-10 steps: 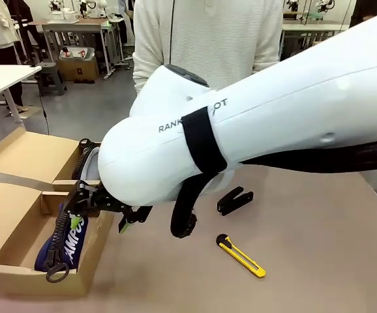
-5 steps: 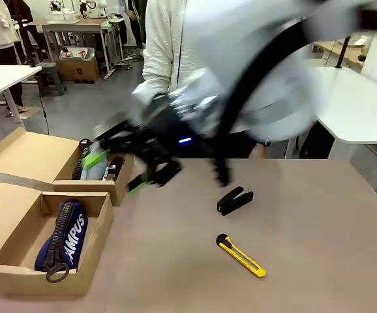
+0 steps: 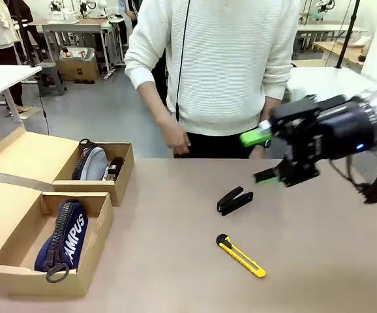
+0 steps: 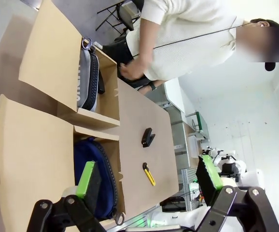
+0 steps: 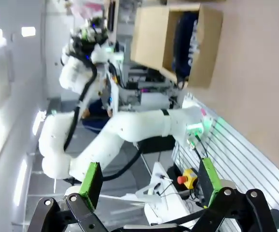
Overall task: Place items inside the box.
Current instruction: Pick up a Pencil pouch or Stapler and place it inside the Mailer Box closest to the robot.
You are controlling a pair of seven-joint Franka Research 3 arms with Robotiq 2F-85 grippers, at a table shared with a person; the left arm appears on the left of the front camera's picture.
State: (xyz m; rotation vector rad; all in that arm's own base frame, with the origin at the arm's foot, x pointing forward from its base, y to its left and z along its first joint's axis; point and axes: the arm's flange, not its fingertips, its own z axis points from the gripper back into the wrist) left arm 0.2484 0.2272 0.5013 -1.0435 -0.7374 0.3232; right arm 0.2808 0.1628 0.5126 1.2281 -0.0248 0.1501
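Note:
The navy "CAMPUS" pouch (image 3: pixel 61 236) lies inside the tan box (image 3: pixel 19 279) at the front left, its lid folded open to the left. One black stapler (image 3: pixel 234 200) rests mid-table, and the yellow-and-black utility knife (image 3: pixel 241 255) lies just in front of it. My right gripper (image 3: pixel 262 156) hovers open and tilted above the table, right of the stapler, holding nothing. From the left wrist, my left gripper (image 4: pixel 148 178) is open high over the box (image 4: pixel 28 159), with the pouch (image 4: pixel 93 176), stapler (image 4: pixel 147 137) and knife (image 4: pixel 148 174) below. The marker is out of view.
A second tan box (image 3: pixel 58 186) behind the first holds a grey pouch (image 3: pixel 94 163) and a small black object (image 3: pixel 113 168). A person in a white sweater stands at the far edge, one hand (image 3: pixel 175 140) hanging near the table. The right wrist view shows the box (image 5: pixel 154 34) and my left arm (image 5: pixel 130 128).
My right arm has swung from over the front box across the table to the right side. The navy pouch stays lying in the box. Stapler and knife have not moved.

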